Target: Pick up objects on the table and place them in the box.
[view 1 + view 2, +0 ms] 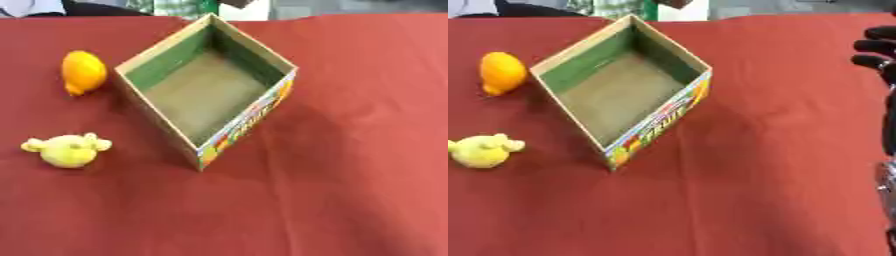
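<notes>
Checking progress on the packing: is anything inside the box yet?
No. The box shows only its bare brown floor, while the orange fruit and yellow toy lie left of it on the cloth.

Left of the right hand's (878, 47) dark fingers (875, 33) lies open red cloth (350, 150) as far as the box (249, 122) — its walls bar the way to the orange fruit (83, 71) and yellow toy (68, 150) beyond.

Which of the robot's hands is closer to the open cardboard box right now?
Right. The right hand shows at the right edge of the right eye view, apart from the open cardboard box across bare red cloth. The left hand is not in view.
</notes>
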